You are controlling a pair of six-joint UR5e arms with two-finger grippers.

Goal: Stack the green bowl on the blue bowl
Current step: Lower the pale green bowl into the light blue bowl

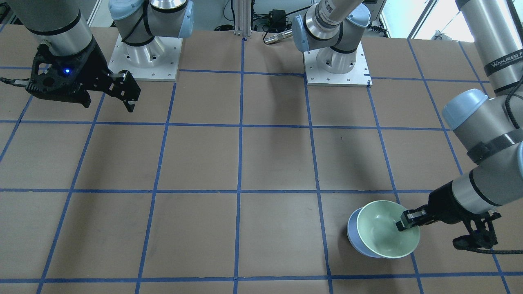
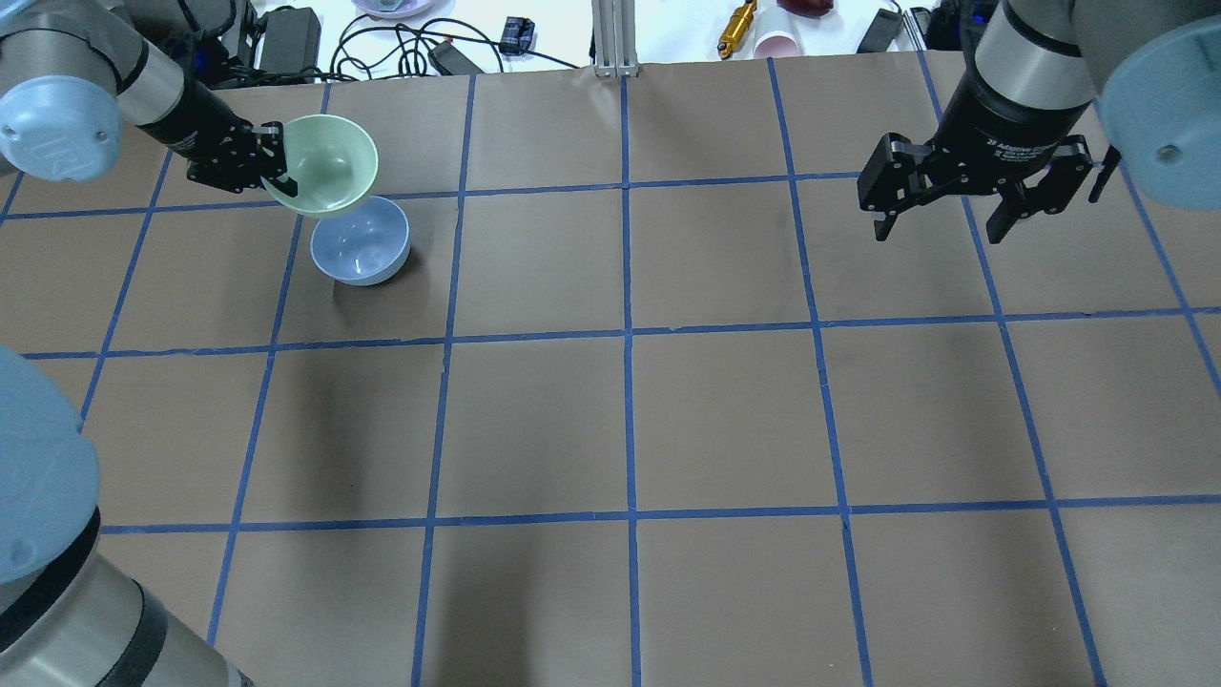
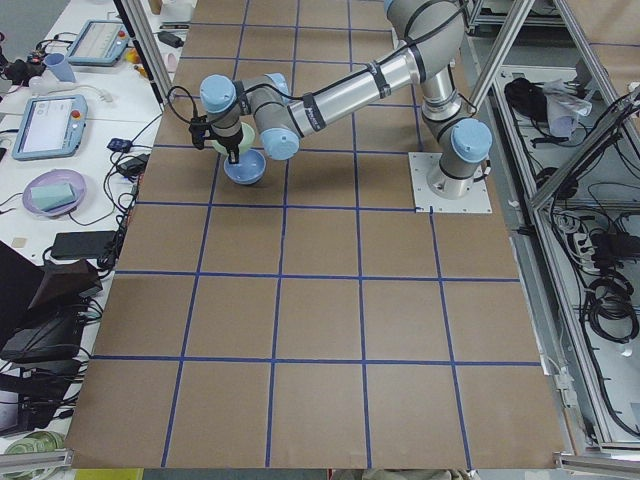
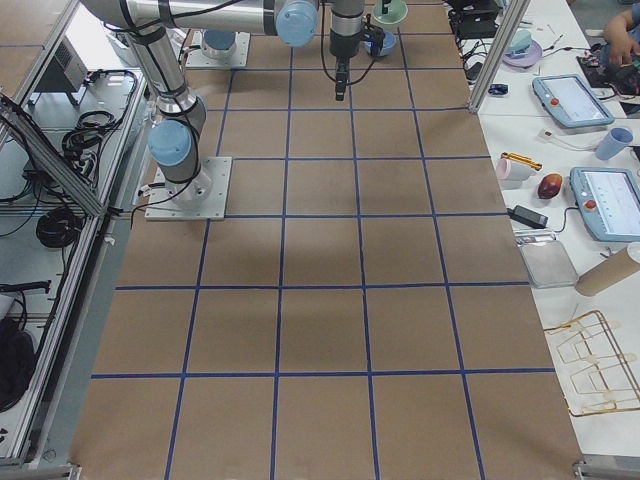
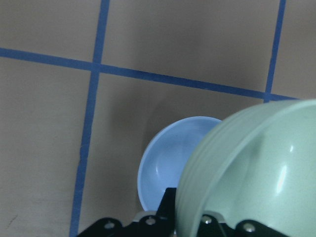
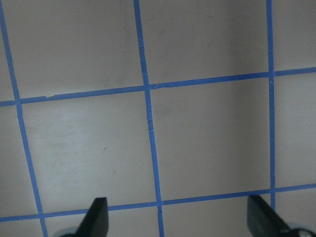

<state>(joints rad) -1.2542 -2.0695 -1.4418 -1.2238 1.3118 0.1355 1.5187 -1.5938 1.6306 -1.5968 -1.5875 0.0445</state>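
Brown table, gridded with blue tape lines.

Overhead: the left gripper is clamped on the rim of the green bowl, one finger inside and one outside. The bowl is held off the table and tilted, with its opening facing up and toward the camera. The blue bowl sits upright on the table just beside it, its far rim overlapped by the green one. The right gripper hangs well apart over the table's other side, pointing down, fingers spread wide, nothing between them.

Front-facing: the green bowl covers most of the blue bowl, and only a blue crescent shows on the side away from the left gripper. The green bowl is not seated in the blue one.

Exterior left: the near arm reaches across toward the table's left edge. The green bowl sits higher than the blue bowl, the two overlapping.

Exterior right: the green bowl is a small shape at the far end of the table. The blue bowl shows just below it.

Left wrist: the green bowl's outer wall fills the lower right. The blue bowl lies below it on the table, partly hidden and empty inside.

Right wrist: two fingertips at the bottom corners, far apart, with only table and tape lines beneath.
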